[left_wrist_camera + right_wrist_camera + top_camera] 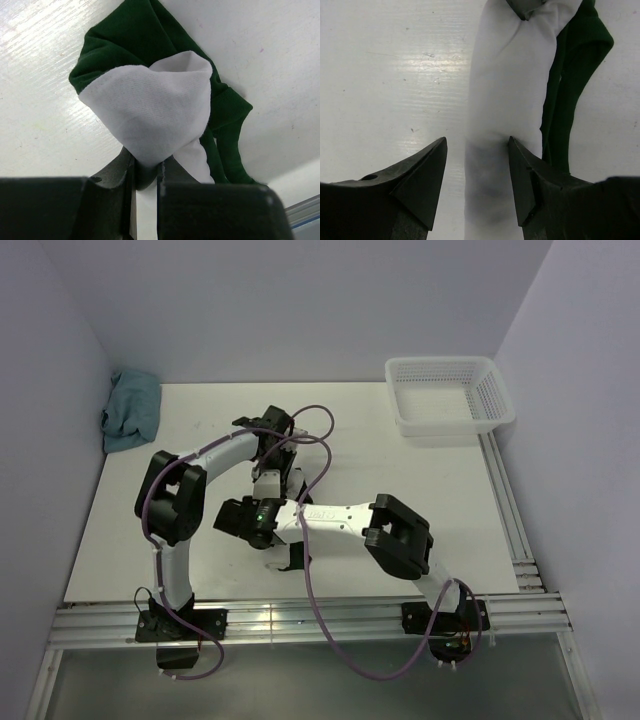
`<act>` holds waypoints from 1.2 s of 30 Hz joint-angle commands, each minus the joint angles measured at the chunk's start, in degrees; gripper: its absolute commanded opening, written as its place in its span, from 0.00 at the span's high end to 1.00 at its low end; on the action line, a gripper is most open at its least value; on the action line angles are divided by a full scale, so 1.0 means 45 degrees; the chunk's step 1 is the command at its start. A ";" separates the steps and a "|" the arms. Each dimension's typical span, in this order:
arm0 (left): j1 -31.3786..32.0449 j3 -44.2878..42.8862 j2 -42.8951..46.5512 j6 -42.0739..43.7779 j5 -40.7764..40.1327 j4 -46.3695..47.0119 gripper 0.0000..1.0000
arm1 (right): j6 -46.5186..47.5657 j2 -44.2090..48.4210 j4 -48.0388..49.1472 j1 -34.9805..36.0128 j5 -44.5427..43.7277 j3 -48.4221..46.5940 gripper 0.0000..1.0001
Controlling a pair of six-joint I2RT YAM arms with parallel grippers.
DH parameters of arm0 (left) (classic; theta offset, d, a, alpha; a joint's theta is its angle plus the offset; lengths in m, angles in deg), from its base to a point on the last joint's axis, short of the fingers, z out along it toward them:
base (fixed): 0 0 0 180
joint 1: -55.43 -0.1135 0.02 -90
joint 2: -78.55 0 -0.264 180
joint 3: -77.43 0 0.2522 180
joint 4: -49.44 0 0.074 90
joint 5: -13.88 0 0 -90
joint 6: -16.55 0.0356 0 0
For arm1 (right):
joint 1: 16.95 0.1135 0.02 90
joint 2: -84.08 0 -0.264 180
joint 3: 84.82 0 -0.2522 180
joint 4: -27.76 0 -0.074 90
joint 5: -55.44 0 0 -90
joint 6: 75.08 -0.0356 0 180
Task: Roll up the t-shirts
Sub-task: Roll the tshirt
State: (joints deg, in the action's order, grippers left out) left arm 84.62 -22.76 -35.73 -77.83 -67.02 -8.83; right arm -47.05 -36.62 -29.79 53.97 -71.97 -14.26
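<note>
Overhead, the two arms meet over the middle of the desk [400, 470] and cover nearly everything beneath them — only the wrist cameras show the t-shirt [150, 115] properly. From the left wrist, the left fingers [116, 169] are pinched together on a bunched white fold, with the dark green sleeve lying behind and beside it on the desk. From the right wrist, the same shirt runs as a long, narrow white band with green trim along its right side. The right fingers [422, 175] stand apart astride that band; one tip is against the cloth and the other is off to its side, so nothing is clamped. Only the top view takes in the white mesh basket [497, 405] at the far right corner — the shirt lies on the desk, well apart from it. A crumpled teal cloth [132, 410] sits at the far left corner.
</note>
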 commanded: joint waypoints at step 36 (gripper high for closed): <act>-0.2600 0.1411 0.1431 0.3239 0.7428 0.1158 0.21 | -0.1462 0.2936 0.6916 -0.0485 0.3039 0.8037 0.55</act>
State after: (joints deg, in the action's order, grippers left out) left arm 72.97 -18.67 -30.44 -66.03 -41.01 -7.08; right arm -51.90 -21.95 -0.83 51.78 -67.53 17.11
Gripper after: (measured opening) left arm 0.781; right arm 0.466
